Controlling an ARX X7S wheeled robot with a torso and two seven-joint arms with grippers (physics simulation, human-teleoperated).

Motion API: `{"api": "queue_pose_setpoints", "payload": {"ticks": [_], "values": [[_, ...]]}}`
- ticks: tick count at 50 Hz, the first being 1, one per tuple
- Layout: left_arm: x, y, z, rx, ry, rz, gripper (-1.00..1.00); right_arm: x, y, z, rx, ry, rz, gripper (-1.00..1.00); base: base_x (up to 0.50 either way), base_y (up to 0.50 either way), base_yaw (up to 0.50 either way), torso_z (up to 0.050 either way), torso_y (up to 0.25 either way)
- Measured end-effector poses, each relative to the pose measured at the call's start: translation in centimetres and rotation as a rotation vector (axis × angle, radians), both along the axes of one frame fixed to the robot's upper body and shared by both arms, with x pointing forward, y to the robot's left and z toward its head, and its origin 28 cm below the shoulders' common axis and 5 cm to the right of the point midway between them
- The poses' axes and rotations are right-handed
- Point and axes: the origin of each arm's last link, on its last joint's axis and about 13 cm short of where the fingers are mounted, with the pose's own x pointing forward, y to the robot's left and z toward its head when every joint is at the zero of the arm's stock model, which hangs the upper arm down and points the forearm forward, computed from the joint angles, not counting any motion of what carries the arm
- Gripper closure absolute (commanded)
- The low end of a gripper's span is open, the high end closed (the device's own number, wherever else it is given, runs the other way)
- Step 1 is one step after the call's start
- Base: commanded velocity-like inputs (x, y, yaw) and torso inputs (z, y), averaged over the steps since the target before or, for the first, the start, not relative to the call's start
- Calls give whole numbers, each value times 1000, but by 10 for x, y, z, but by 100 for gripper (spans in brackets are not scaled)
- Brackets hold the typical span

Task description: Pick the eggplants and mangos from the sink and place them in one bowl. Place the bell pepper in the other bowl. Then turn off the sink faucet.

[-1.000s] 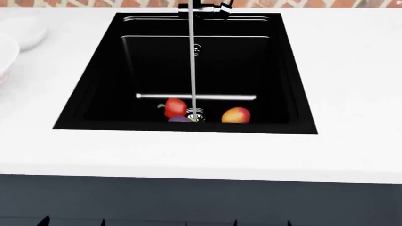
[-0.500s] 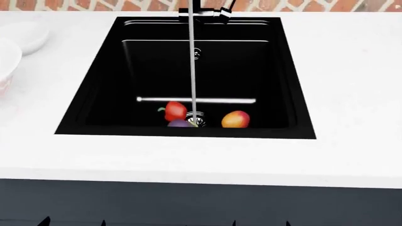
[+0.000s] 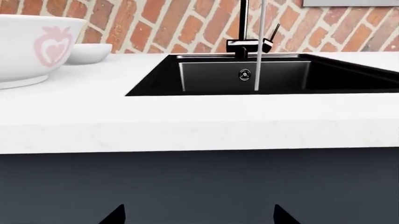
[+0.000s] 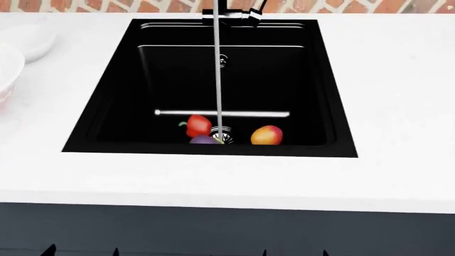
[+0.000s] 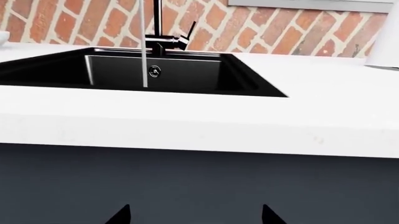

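In the head view a red bell pepper, a purple eggplant and an orange-yellow mango lie on the floor of the black sink, around the drain. Water streams down from the faucet. Two white bowls stand on the counter at the left: a large one with a pink strawberry print and a smaller one behind it. Both grippers hang below the counter's front edge, facing the dark cabinet. The left gripper and the right gripper are open and hold nothing.
The white counter surrounds the sink. A brick wall runs behind it. The dark cabinet front fills the space ahead of both grippers. A white object stands at the counter's far right. The faucet lever is tilted.
The head view shifted slightly a second ago, so the sink sits a little lower in the picture. Nothing has moved in the last half second.
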Motion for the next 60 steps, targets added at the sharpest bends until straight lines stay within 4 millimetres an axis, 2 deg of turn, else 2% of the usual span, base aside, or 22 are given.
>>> {"api": "queue_pose_setpoints", "payload": {"ticks": [8, 13, 21, 32, 37, 49, 60], "values": [[1, -1, 2, -1, 4, -5, -100, 2, 0, 0, -2, 12, -6, -100, 0, 0, 0, 0, 0], [5, -2, 13, -11, -1, -9, -100, 10, -1, 13, 26, 4, -11, -100, 0, 0, 0, 0, 0], [22, 0, 50, -14, -52, -15, -100, 29, -11, 56, 68, -30, -28, -100, 0, 0, 0, 0, 0], [57, 3, 114, 14, -64, -52, -100, 60, -34, 138, 53, -82, 3, -100, 0, 0, 0, 0, 0], [70, 5, 134, 27, -43, -55, -100, 70, -43, 161, 43, -93, 17, -100, 0, 0, 0, 0, 0], [84, 8, 161, 49, 6, -44, -100, 74, -60, 177, 31, -77, 5, -100, 10, 0, 0, 0, 0], [87, 10, 163, 42, 50, -36, -100, 75, -69, 172, 23, -49, -4, -100, 315, -24, 0, 0, 0]]}}
